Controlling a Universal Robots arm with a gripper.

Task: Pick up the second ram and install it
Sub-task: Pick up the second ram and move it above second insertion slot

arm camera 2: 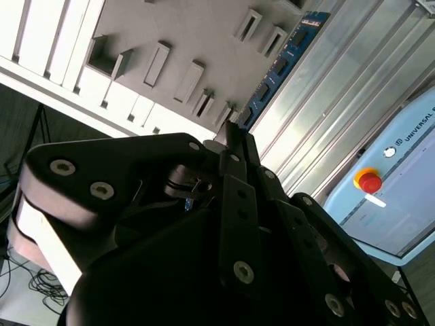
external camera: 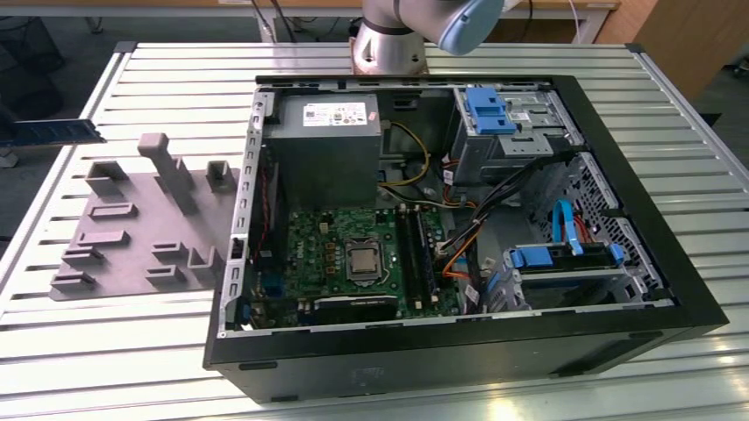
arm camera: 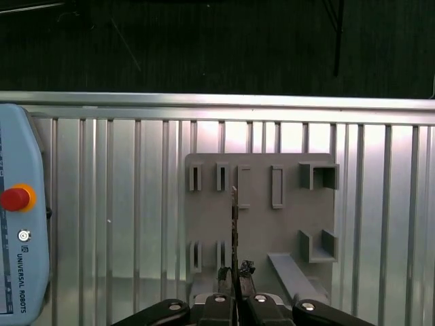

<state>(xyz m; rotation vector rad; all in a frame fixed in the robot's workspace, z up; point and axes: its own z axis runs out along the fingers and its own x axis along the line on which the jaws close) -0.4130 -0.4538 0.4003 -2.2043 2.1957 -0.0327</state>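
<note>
The second ram is a thin dark blue-green stick hanging in the air at the exterior view's far left, beyond the grey holder plate. My gripper is shut on it. In the first wrist view the ram shows edge-on as a thin line rising from the fingertips, above the holder plate. The second wrist view shows the black fingers clamped on one end of the ram, whose black chips face the camera. The long black motherboard slots lie inside the open computer case.
The case holds a grey power supply, blue drive brackets and loose cables. The arm's base stands behind the case. A teach pendant with a red stop button lies on the slatted table beside the holder plate.
</note>
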